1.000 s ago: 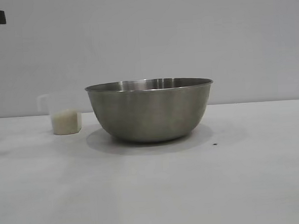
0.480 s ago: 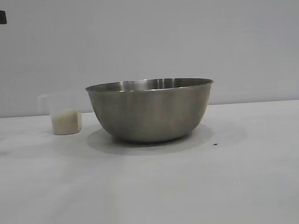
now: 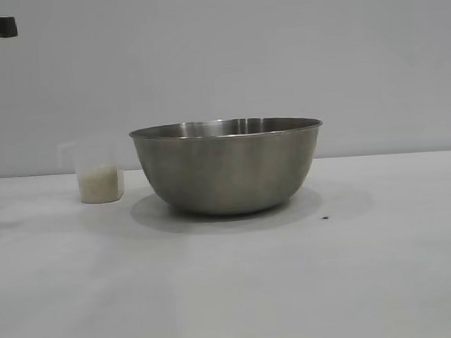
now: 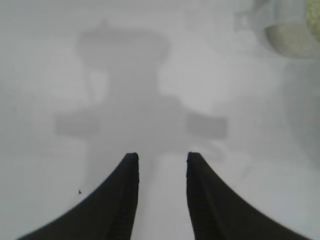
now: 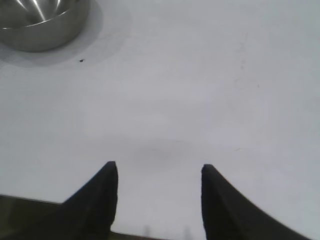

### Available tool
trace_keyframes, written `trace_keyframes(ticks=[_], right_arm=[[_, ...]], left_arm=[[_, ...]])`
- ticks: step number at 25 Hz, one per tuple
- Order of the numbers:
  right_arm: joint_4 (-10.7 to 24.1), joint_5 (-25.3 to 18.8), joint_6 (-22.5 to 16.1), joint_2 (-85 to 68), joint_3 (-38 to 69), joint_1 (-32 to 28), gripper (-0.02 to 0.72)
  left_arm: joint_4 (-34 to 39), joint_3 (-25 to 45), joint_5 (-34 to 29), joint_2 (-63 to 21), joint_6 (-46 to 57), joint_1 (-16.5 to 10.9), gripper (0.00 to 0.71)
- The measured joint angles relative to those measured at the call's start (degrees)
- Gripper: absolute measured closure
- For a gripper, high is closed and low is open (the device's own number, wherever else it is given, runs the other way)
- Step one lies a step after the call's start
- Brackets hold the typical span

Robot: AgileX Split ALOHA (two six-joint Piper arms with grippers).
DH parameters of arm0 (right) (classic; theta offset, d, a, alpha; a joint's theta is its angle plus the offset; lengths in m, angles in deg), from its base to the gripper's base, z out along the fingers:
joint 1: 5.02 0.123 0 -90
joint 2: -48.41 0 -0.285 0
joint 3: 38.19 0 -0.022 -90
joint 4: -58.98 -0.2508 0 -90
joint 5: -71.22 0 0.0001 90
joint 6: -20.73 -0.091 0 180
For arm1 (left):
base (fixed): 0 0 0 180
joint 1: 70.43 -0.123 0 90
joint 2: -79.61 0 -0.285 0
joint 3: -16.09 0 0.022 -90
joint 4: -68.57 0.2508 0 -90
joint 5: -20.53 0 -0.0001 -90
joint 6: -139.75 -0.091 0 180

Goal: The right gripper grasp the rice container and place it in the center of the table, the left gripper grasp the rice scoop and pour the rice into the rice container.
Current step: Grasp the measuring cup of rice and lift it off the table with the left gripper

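The rice scoop (image 3: 96,175), light, thin, slippery plastic holding rice (image 3: 100,184), stands just left of the rice container (image 3: 228,167); the left gripper (image 4: 161,165), fingers apart and empty, should probably pinch its side handle.

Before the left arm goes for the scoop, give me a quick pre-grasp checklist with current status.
1. Steel bowl, the rice container, at centre of white table: ok.
2. Clear plastic rice scoop upright, beside bowl, apart: ok.
3. White rice in scoop: ok.
4. Left gripper open, empty: ok.
5. Left gripper lined up on scoop: not ok, scoop sits off to its side.
6. Right gripper open, clear of bowl: ok.
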Motion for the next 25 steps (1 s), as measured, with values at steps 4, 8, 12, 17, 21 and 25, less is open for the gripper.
trace_keyframes(ticks=[4,8,12,17,21,25], right_arm=[[0.0,-0.1,0.0,0.0,0.0,0.0,0.376],[0.0,-0.1,0.0,0.0,0.0,0.0,0.376],[0.0,-0.1,0.0,0.0,0.0,0.0,0.376],[0.0,-0.1,0.0,0.0,0.0,0.0,0.376],[0.0,-0.1,0.0,0.0,0.0,0.0,0.376],[0.0,-0.1,0.0,0.0,0.0,0.0,0.376]], left_arm=[[4.6,3.7,5.3,0.0,3.2,0.0,0.459],[5.4,7.3,11.5,0.0,4.4,0.0,0.459],[5.5,10.4,17.6,0.0,6.3,0.0,0.459],[5.6,14.4,26.1,0.0,7.3,0.0,0.459],[6.0,17.8,33.2,0.0,9.1,0.0,0.459],[6.2,20.9,38.9,0.0,10.0,0.0,0.459]])
